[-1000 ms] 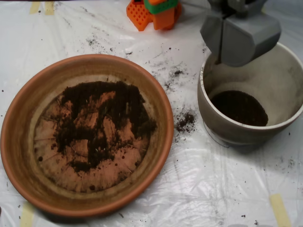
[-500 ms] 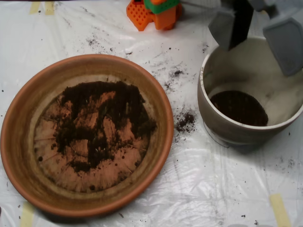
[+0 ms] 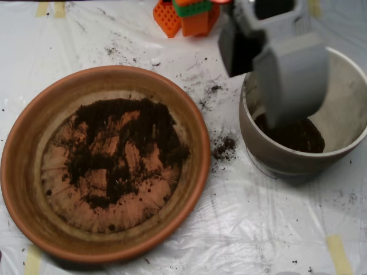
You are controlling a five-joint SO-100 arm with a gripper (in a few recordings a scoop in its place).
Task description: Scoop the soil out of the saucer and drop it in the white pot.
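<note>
Soil [image 3: 123,150] lies spread in the saucer [image 3: 26,172] at the left, while the scoop [image 3: 269,63] hangs with jaws apart over the white pot [image 3: 252,134] at the right, so it should next dig low across the dark patch.

A worktop [image 3: 172,240] covered in crinkled, translucent white plastic sheeting [image 3: 258,229] that catches soft, even light from above. Strips of pale yellow tape [image 3: 338,252] hold the sheet at the near right, near left and far left corners. Dark crumbs dot the sheet. The robot arm's orange and green base sits at the far edge.
</note>
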